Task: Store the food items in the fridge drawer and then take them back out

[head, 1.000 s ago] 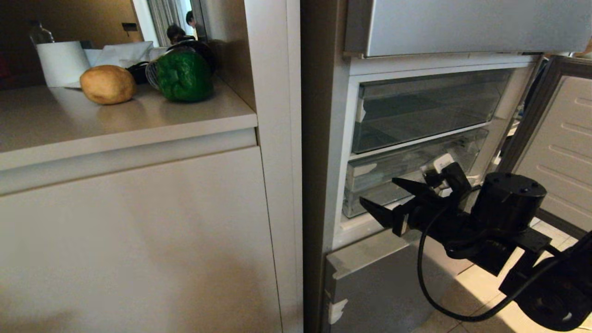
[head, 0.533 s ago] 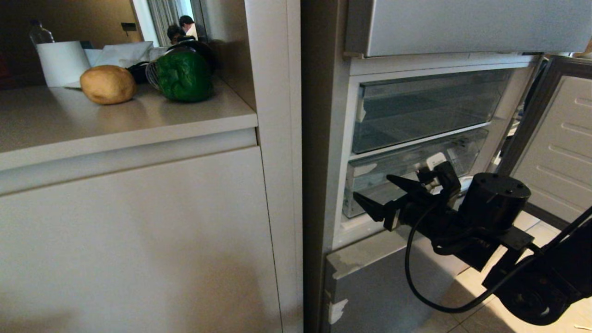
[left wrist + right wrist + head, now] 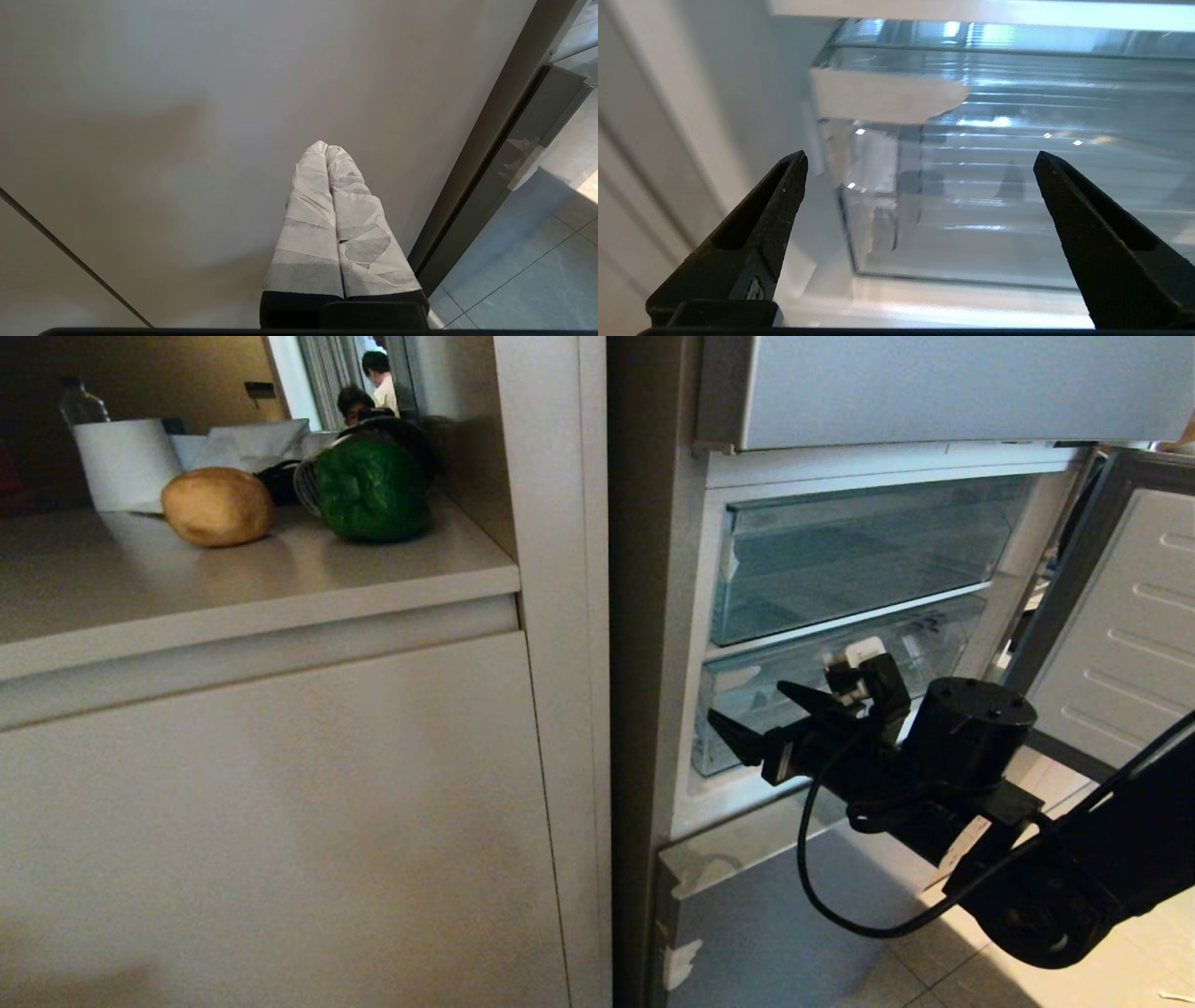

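Stage: early | potato (image 3: 217, 505), pepper (image 3: 372, 488) on table (image 3: 233, 579), unstored | right gripper (image 3: 758, 726) jaws wide, empty, likely nearing lower drawer (image 3: 831, 681) | you've everything left.

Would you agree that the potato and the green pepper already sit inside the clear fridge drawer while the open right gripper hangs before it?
Not quite: the head view shows the potato and green pepper on the counter. The open right gripper does hang before the clear drawer.
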`<state>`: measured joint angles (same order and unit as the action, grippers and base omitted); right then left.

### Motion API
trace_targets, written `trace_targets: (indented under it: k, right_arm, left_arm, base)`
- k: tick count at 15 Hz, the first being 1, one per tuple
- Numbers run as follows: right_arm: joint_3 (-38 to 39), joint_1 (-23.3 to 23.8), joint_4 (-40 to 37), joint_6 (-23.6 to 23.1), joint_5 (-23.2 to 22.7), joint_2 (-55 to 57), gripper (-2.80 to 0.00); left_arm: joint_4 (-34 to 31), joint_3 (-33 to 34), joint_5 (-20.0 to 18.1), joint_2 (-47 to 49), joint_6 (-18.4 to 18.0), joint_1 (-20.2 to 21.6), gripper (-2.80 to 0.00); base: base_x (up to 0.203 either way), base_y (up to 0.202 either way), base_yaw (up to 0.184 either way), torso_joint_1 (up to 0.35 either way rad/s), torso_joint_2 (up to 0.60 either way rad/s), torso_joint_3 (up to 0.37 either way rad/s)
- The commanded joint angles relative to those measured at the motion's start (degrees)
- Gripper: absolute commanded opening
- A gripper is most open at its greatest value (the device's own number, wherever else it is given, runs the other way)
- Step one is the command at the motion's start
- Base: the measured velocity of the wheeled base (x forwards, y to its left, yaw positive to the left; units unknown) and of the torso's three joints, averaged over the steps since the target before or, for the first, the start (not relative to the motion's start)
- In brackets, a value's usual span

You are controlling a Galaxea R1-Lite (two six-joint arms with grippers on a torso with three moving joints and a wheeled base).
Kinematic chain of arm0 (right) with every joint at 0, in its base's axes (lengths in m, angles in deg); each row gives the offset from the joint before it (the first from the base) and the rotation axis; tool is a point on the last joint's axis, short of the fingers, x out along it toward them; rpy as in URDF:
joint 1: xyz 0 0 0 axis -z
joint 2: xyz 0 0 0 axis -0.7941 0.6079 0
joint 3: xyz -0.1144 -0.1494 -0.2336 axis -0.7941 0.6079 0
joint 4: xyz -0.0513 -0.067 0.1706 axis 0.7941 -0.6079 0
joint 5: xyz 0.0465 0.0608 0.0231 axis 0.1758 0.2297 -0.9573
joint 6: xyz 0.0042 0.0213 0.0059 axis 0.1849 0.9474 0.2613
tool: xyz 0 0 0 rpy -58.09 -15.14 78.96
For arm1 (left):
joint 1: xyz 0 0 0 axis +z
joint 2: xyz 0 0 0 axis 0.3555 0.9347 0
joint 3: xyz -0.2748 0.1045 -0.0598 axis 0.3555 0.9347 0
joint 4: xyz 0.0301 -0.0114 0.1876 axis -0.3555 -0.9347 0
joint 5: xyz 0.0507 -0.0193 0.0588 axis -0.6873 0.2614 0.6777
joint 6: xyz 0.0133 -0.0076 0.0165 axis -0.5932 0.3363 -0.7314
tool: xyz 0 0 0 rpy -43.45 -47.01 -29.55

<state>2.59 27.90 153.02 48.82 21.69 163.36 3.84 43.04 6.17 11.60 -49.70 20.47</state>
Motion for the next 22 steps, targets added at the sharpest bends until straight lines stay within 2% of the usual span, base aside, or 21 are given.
trace_targets:
  k: [1,7,12,15,22]
  right_arm:
    - [-0.74,-0.04,0.47,0.00,0.57,0.72,0.00]
    - [-1.21,-0.04,0.47,0.04,3.72,0.99,0.00]
    - [2.65,-1.90,4.72,-0.56,3.62,0.72,0.00]
    - [2.57,-3.62,5.04,-0.57,3.89,0.72,0.00]
    - [2.20,-3.73,5.04,-0.40,3.89,0.99,0.00]
  left_arm:
    - [-0.07,-0.01,0.03,0.08,0.02,0.00,-2.80]
    - [0.02,-0.01,0.03,0.08,0.02,0.00,-2.80]
    - [-0.05,-0.01,0.03,0.08,0.02,0.00,-2.80]
    - [0.01,-0.01,0.03,0.08,0.02,0.00,-2.80]
    - [-0.06,-0.01,0.03,0.08,0.02,0.00,-2.80]
  base:
    - [0.000,0.000,0.000,0.000,0.00,0.000]
    - [0.000,0.000,0.000,0.000,0.00,0.000]
    - [0.000,0.000,0.000,0.000,0.00,0.000]
    - [0.000,0.000,0.000,0.000,0.00,0.000]
    - [0.000,0.000,0.000,0.000,0.00,0.000]
